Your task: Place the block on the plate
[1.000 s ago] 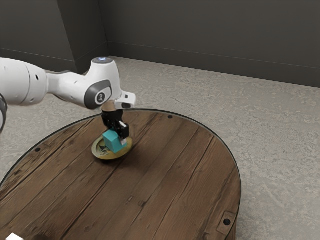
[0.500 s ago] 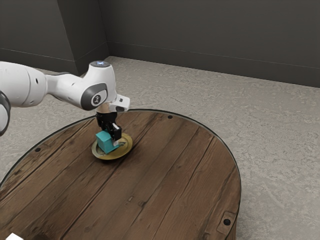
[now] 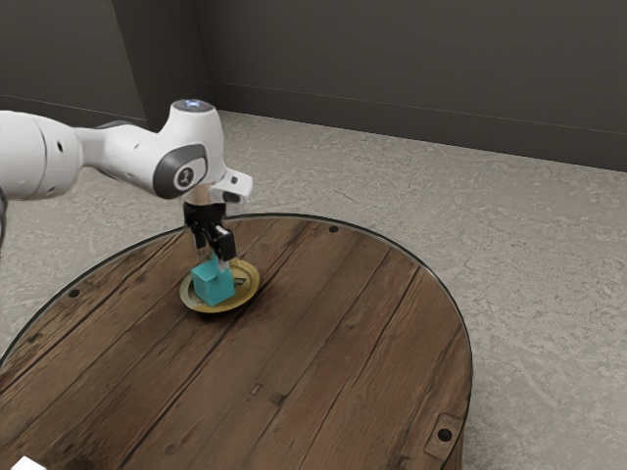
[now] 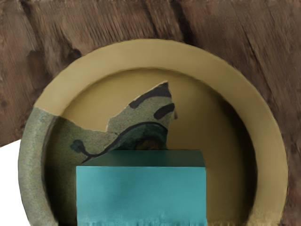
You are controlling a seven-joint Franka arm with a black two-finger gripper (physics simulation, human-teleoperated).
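table (image 3: 323,362) nearest | block (image 3: 213,285) on plate (image 4: 150,54), looks flat | gripper (image 3: 214,261) at block's top, jaws apart | step: release, likely done | next: straight lift, no snagging block | wall (image 3: 411,69) far back

This is an indoor room of unclear use: plain dark grey walls (image 3: 411,49) with a matching skirting board (image 3: 392,121) on the far side, mottled pale grey floor (image 3: 549,294), and a round, plank-topped wooden bench (image 3: 343,323) near.
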